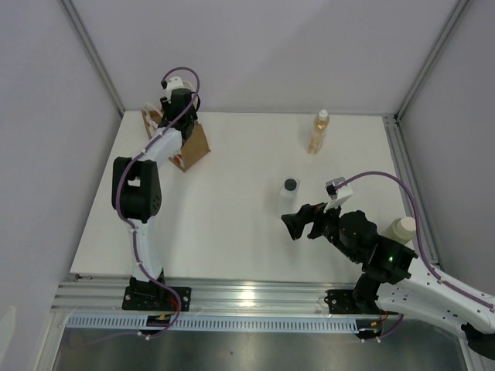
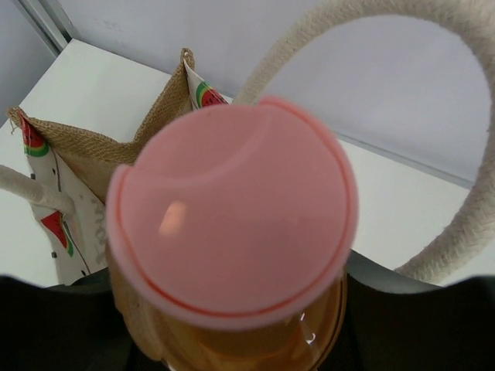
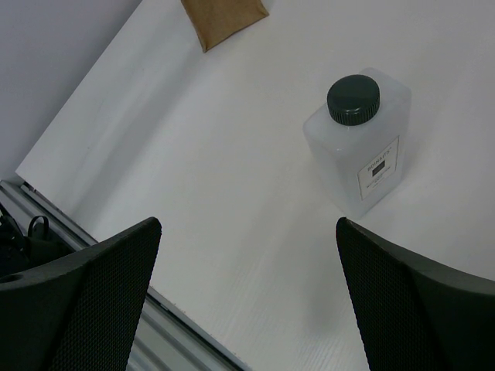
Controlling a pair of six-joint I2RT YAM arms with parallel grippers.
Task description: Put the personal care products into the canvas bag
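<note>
Upper left, the left hand (image 1: 178,99) pinches the peach bottle (image 2: 232,232) above the canvas bag (image 1: 197,145). The right hand (image 3: 247,294) is spread wide — the white bottle (image 3: 360,147) stands near it, centre right.

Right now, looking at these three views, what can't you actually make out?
- Left wrist view: the pink cap of the peach bottle fills the frame, hiding the inside of the canvas bag.
- Top view: the left arm covers the bag's mouth; the cream bottle is partly hidden by the right arm.
- Right wrist view: the print on the white bottle's label is too small to read.
</note>
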